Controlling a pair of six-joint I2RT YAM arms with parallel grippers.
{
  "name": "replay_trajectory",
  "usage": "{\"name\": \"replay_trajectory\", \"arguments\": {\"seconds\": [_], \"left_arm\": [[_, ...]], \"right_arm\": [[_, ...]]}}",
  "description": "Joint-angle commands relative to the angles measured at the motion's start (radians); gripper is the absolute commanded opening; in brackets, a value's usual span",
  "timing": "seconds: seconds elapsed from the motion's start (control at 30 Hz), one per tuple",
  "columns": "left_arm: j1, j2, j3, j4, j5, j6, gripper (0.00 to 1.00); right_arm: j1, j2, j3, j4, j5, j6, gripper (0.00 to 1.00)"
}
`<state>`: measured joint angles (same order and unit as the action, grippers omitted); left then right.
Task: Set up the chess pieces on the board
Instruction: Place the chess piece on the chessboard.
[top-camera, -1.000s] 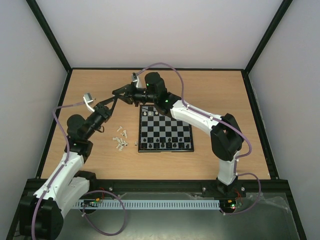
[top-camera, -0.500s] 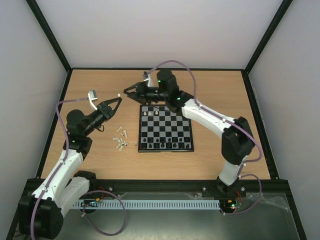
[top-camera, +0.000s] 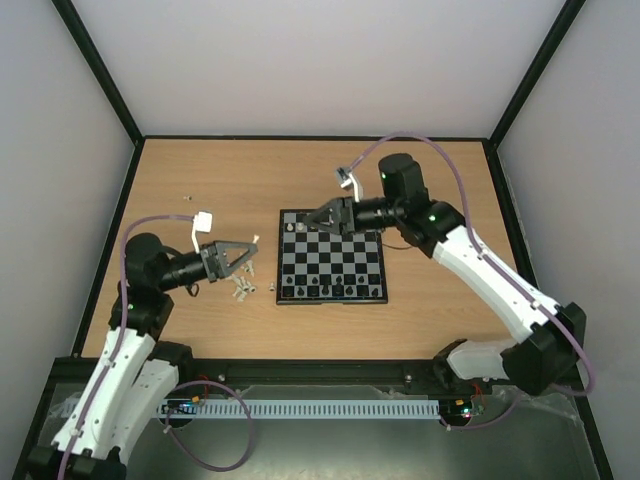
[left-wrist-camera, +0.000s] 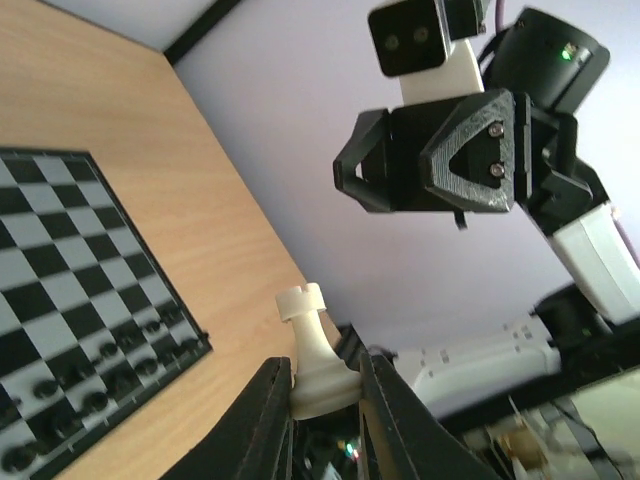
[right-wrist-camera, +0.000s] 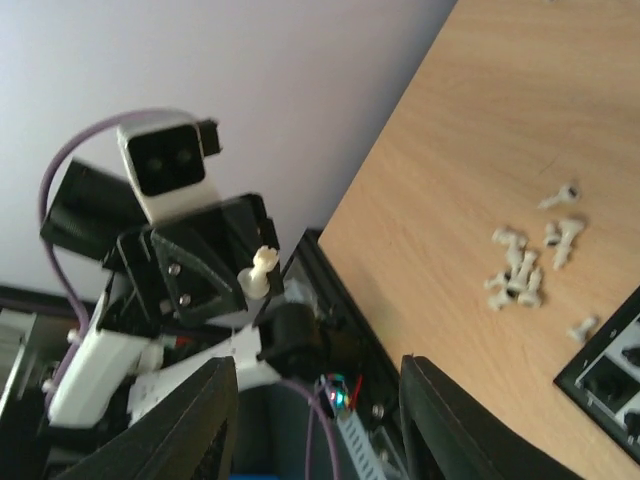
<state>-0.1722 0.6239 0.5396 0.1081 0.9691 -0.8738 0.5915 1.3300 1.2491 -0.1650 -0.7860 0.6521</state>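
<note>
My left gripper is shut on a cream-white rook, gripping its base so the top sticks out beyond the fingertips. It hovers left of the board, above the loose white chess pieces on the table. My right gripper stands open and empty over the board's far left corner, facing the left gripper. Black pieces line the board's near row, and a few white ones stand on the far row. In the right wrict view the rook shows in the other gripper.
The loose white pieces lie in a small heap left of the board's near corner. Two tiny pieces rest far left on the wooden table. Black frame rails and pale walls enclose the table.
The right gripper opened and swung right from just beyond the board's far left corner to above the board. The left gripper drew back toward the near side with the white rook.
</note>
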Motion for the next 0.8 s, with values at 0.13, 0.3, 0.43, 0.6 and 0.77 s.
{"name": "replay_trajectory", "arguments": {"seconds": [0.13,0.3,0.43,0.6,0.77], "left_arm": [[-0.047,-0.166,-0.035,-0.268,0.161,0.077,0.12],[-0.068,-0.218,-0.032,-0.276,0.180,0.057,0.12],[-0.078,-0.246,-0.040,-0.303,0.184,0.069,0.12],[-0.081,-0.280,-0.061,-0.300,0.190,0.061,0.12],[-0.087,-0.287,-0.074,-0.306,0.190,0.070,0.12]], "right_arm": [[0.141,-0.026,-0.055,-0.173,-0.089,-0.167,0.44],[0.202,0.024,-0.024,-0.191,-0.108,-0.193,0.40],[0.229,0.063,-0.006,-0.172,-0.156,-0.189,0.38],[0.251,0.094,0.006,-0.138,-0.207,-0.168,0.37],[0.261,0.104,0.016,-0.094,-0.259,-0.136,0.36]]}}
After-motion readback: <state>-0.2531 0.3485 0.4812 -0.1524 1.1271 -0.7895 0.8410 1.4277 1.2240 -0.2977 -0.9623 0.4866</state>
